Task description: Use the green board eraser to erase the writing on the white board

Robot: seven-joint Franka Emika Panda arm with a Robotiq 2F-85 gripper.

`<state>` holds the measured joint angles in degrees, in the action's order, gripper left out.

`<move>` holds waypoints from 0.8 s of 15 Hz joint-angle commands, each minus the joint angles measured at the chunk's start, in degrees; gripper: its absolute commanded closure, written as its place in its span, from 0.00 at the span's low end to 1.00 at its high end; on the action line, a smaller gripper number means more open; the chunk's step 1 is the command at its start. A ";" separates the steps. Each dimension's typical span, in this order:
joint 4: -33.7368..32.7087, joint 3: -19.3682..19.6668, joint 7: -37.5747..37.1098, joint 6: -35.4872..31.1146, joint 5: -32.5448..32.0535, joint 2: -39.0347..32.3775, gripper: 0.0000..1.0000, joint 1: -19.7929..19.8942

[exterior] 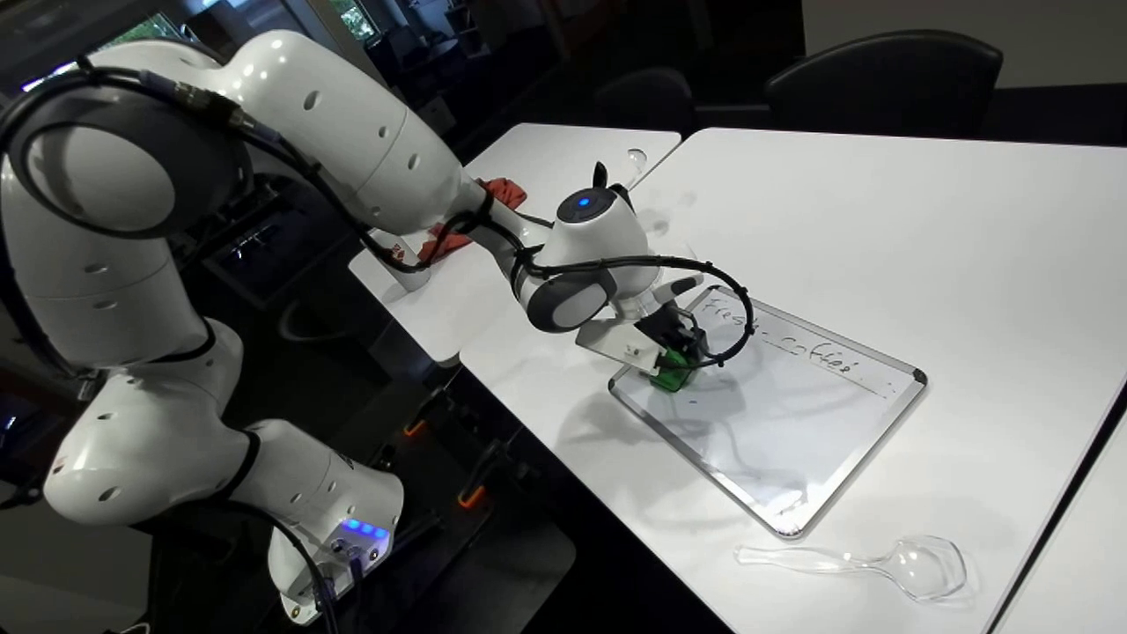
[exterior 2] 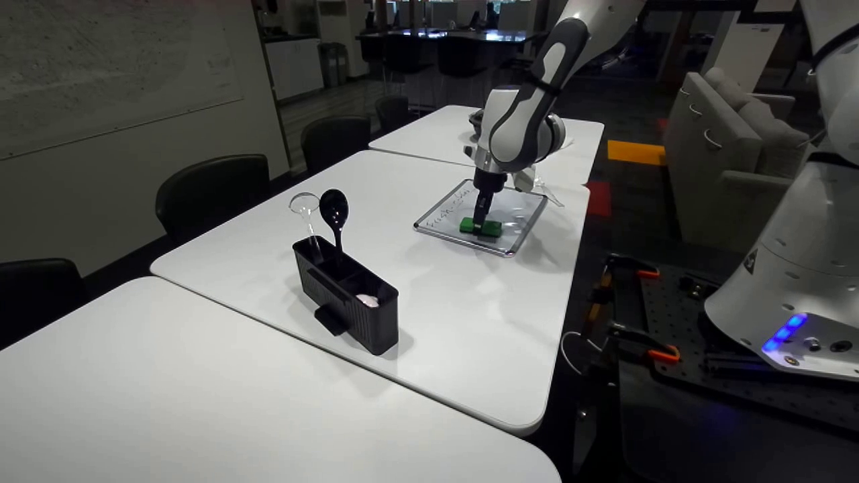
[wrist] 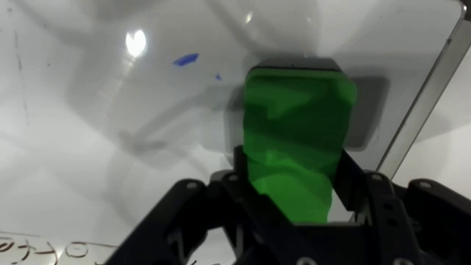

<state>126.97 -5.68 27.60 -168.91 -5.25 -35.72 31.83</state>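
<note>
Green board eraser (exterior: 673,373) sits clamped between the jaws over the left-hand end, in an exterior view, of the white board (exterior: 792,431), near the edge of the counter (exterior: 977,255) that faces the arm's base (exterior: 330,502). The wrist view shows the jaws pressed to its two long sides, with the block jutting out beyond them; its long axis runs roughly crosswise to that counter edge, one end toward it, the other away. Whether its underside touches the board I cannot tell. A little rightward, just beside the eraser, is a short blue mark (exterior: 693,402). Farther right, dark writing (exterior: 792,347) follows the board's side away from that counter edge, apart from the eraser. I judge the coming move turns on this: the held block should go end first toward the counter's opposite edge, then rightward along the line, its length lying across the letters. Little turning of the jaws looks needed, I think, before that sweep begins. At the far right a clear ladle (exterior: 911,568) lies off the board, near the counter's right-hand edge.
</note>
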 commanded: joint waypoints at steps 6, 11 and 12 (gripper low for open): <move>7.00 13.00 -7.19 -7.99 -1.45 -0.01 0.68 -8.43; 8.65 16.36 -9.84 -11.66 -1.53 -0.11 0.68 -9.78; 10.15 14.20 -8.84 -12.17 -1.88 1.94 0.68 -8.67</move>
<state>134.00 9.65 19.73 -178.99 -5.54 -34.21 22.60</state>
